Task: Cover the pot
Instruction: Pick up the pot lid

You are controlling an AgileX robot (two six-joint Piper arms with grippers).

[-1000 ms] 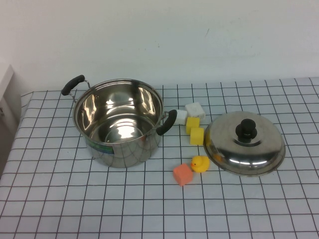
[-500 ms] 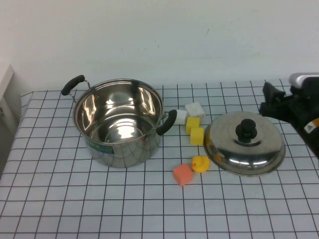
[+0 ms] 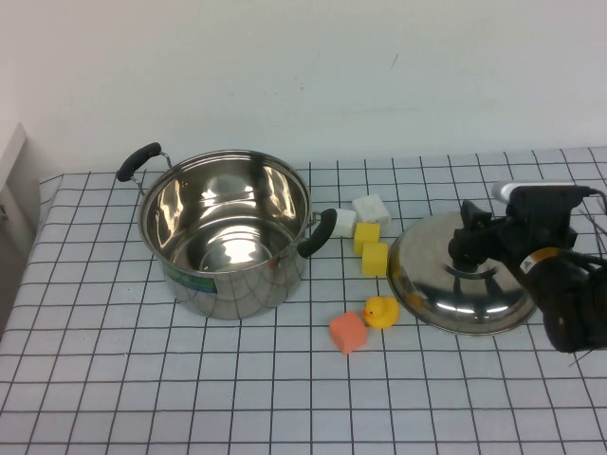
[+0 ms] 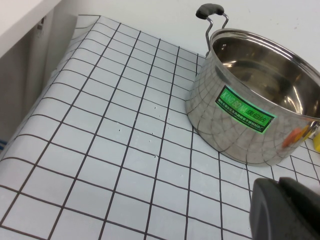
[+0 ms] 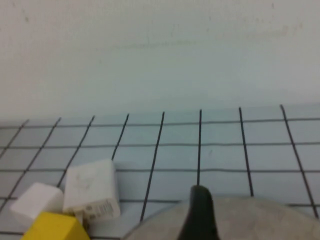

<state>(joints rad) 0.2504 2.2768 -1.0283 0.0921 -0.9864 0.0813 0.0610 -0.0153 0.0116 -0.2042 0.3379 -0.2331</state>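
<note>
The pot (image 3: 225, 237) stands open at the table's back left; it is shiny steel with black handles and a green label, and it also shows in the left wrist view (image 4: 250, 115). The domed steel lid (image 3: 455, 294) lies on the table to the pot's right, with its black knob (image 3: 465, 248) on top. My right gripper (image 3: 477, 232) is open at the knob, coming in from the right. In the right wrist view one dark finger (image 5: 200, 215) rises over the lid (image 5: 250, 220). My left gripper (image 4: 287, 210) is shut and empty, near the pot's front left, out of the high view.
Between the pot and the lid lie two white blocks (image 3: 372, 209), two yellow blocks (image 3: 375, 258), a yellow duck (image 3: 381, 311) and an orange block (image 3: 348, 332). A white wall runs behind the table. The table's left edge drops off beside a white shelf (image 3: 9, 152).
My right arm has come in from the right edge and moved left and down to the lid's knob. The pot, lid and blocks have not moved.
</note>
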